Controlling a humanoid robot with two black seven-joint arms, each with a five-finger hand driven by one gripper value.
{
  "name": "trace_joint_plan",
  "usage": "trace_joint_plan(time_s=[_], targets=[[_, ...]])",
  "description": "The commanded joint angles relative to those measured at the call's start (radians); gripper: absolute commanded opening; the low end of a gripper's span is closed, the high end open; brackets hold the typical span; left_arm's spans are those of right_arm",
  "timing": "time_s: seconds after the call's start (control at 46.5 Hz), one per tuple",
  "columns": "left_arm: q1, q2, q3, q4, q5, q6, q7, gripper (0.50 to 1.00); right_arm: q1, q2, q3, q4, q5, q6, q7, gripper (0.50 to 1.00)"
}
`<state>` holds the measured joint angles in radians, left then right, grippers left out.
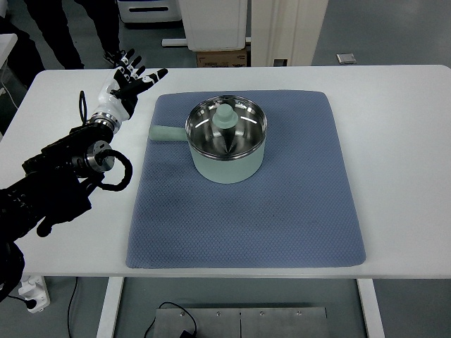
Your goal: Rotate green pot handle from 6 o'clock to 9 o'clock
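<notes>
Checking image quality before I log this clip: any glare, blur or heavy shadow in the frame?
Top view: sharp and evenly lit; bright reflections inside the steel pot; only soft shadow beside it on the blue mat; left hand crisp, no motion blur.

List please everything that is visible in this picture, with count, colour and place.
pot: one, pale green, on the mat, handle pointing to the picture's left
lid: one, steel with green knob, on the pot
mat: one, blue, middle of the table
table: one, white, fills most of the view
box: one, brown, on the floor behind the table
person's legs: dark, top left behind the table
left hand: one, black and white, fingers spread, above the table left of the mat, apart from the handle
</notes>
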<state>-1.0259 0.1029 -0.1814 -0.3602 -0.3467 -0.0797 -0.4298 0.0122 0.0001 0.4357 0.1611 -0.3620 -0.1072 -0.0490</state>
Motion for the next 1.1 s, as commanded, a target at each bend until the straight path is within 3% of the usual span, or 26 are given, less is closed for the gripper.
trace_joint_plan(time_s=[0.0,1.076], targets=[[0.015,0.0,-0.006,0.0,0.002,0.0,-0.001,1.0,0.0,0.0,0.0,0.0,0.0,0.0,0.0,1.0],[0.115,-0.04,-0.196,-0.002,0.014,-0.08,-0.046,1.0,0.0,0.0,0.001,0.001,0.005,0.008,-0.002,1.0]])
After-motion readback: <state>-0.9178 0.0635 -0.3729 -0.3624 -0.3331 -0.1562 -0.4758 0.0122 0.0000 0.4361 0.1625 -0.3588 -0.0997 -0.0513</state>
